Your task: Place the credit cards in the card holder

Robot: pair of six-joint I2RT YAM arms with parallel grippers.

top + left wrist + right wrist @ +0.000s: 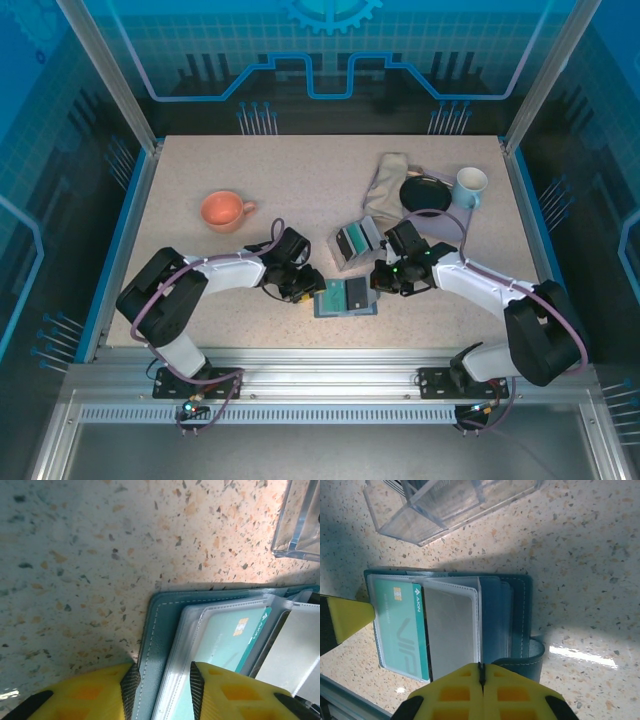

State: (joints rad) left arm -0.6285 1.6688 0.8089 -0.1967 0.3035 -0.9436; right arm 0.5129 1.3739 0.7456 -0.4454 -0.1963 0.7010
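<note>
Top external view, reading left to right. Far left on the worktop (180, 170), an orange cup (227, 211), no part of the job. Next, the left hand (300, 285), low at the left edge of the card holder (347, 297). From the left wrist view, fingers (100, 695) parted partway, astride the holder's stitched left border. Cannot tell whether pinching it or merely pressing down.

Holder itself: open and flat near the front edge, mid-worktop, between the two hands. One teal credit card (402, 625) already seated in the leftmost clear sleeve, chip and lettering showing through the plastic. Neighbouring sleeve (451, 630) looks pale and empty from the right wrist view, yet reads dark from above, so hard to call.

On the far side of the holder, a clear tray (357, 240) with striped contents. Perhaps further cards, but too small to be sure.

Right of the holder, the right hand (385, 280): fully closed, pads together, gripping the edge of a clear sleeve, poised at the holder's edge beside the loose snap tab (520, 657).

Far right, a cloth (388, 185), a black dish (425, 192) and a pale mug (470, 187), all well apart from the work.

Judgement: begun, not finished. At least one card in. Others likely waiting in the tray. No card in either hand, and the holder not yet folded shut.
</note>
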